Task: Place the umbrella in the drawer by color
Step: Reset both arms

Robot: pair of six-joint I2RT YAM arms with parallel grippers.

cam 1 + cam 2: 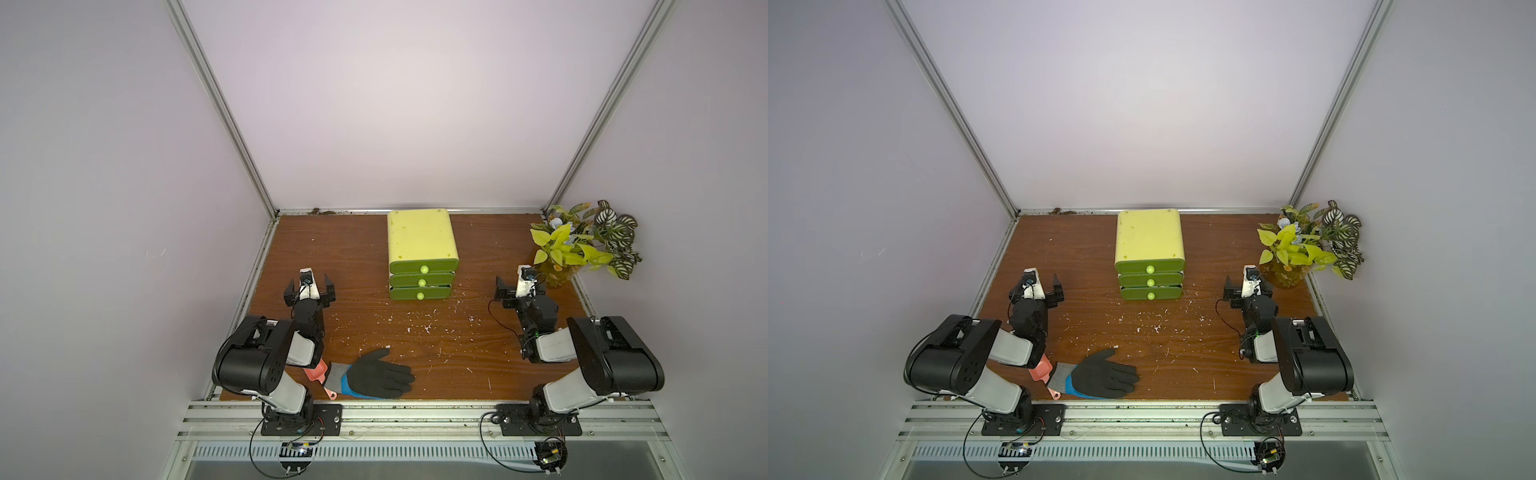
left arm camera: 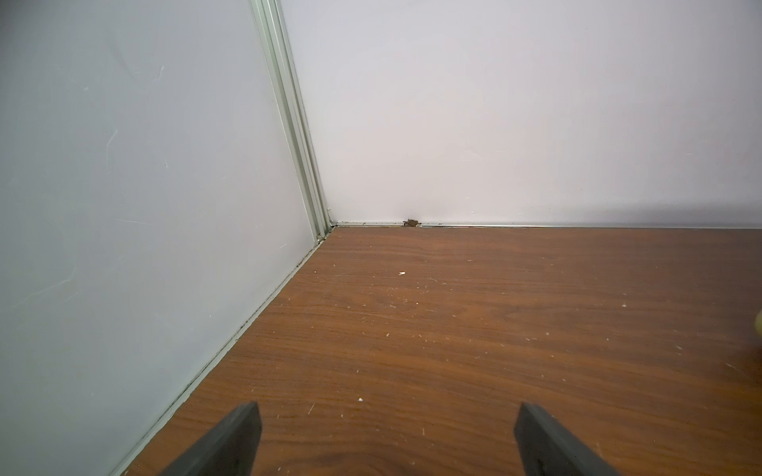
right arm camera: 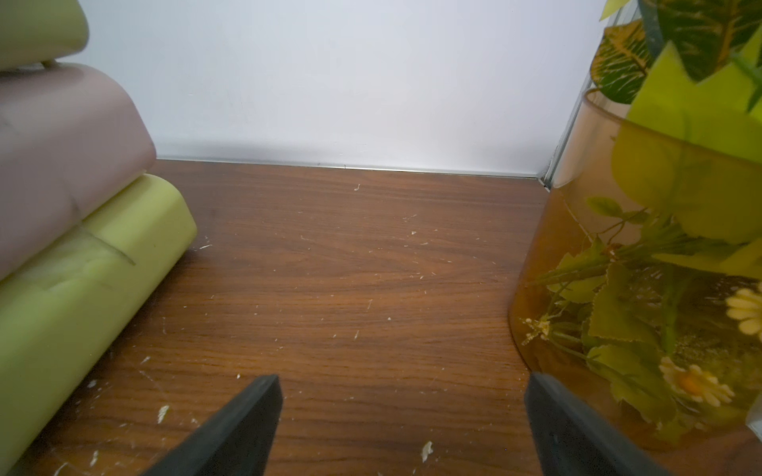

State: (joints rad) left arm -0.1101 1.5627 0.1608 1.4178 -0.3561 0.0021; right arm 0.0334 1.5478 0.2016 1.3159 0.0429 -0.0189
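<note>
- At the back middle of the wooden table, close to the rear wall, stands a three-drawer unit with a pale yellow-green top. Its three darker green fronts each carry a round knob, and all three are pushed in.
- Both top views show only green on the unit. The right wrist view sees its side, where the middle tier is a dull pink between two yellow-green tiers.
- Near the front edge lies a salmon-pink item, probably the umbrella. It is partly covered by the left arm's forearm, so its shape is hard to read. A small handle end pokes out towards the front rail. Neither wrist view shows it.
- A black work glove with a blue and grey cuff lies flat beside it. The cuff is touching or overlapping the pink item.
- The left gripper is raised above the table, left of the drawers and well apart from them. Its jaws are spread wide with nothing between them. In its wrist view they frame bare wood and the far left corner, where a brown clump of debris lies against the wall.
- The right gripper is right of the drawers, jaws likewise wide and empty. In its wrist view they stand between the unit and an amber glass vase.
- The vase holds a leafy plant. Only the wrist view shows small daisies behind the glass.
- White flecks dot the wood in front of the drawers.
</note>
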